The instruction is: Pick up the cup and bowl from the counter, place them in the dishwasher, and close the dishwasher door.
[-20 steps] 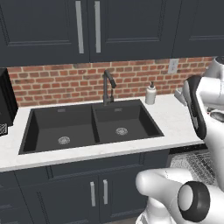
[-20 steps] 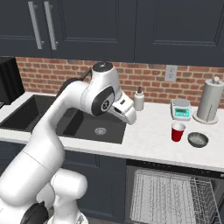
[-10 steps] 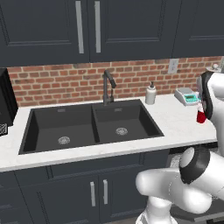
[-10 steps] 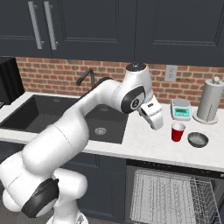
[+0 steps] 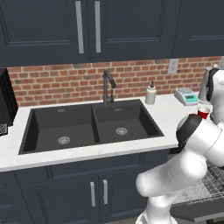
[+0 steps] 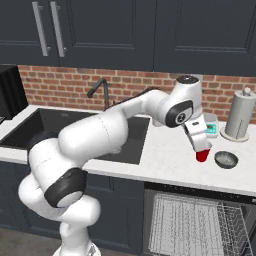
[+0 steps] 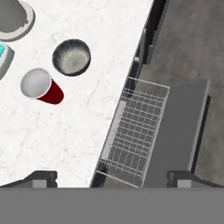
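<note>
The arm is reaching out over the right end of the counter (image 6: 165, 150), and the gripper (image 6: 201, 146) is hanging high up and off to the side of the cup (image 6: 202, 155), fingers pointing down. From the right base view it is hard to see that the tips are not touching the rim. In the hand view the 2 fingertips (image 7: 41, 177) are standing far apart, with nothing between them, so the jaws are spread wide and holding nothing.

The cup (image 7: 40, 86) is sitting upright on the white stone, its pale inside facing up, and the bowl (image 7: 71, 57) is resting just beside it, apart from it. Both are lying close to the counter's front edge, right above the dishwasher (image 6: 200, 220), which makes for a short carry. The wire rack (image 7: 133, 131) is pulled out and the dishwasher door (image 7: 175, 131) is lying dropped open beneath it, ready to take both pieces.

My guess is the cup is going first, being nearer the hand.
</note>
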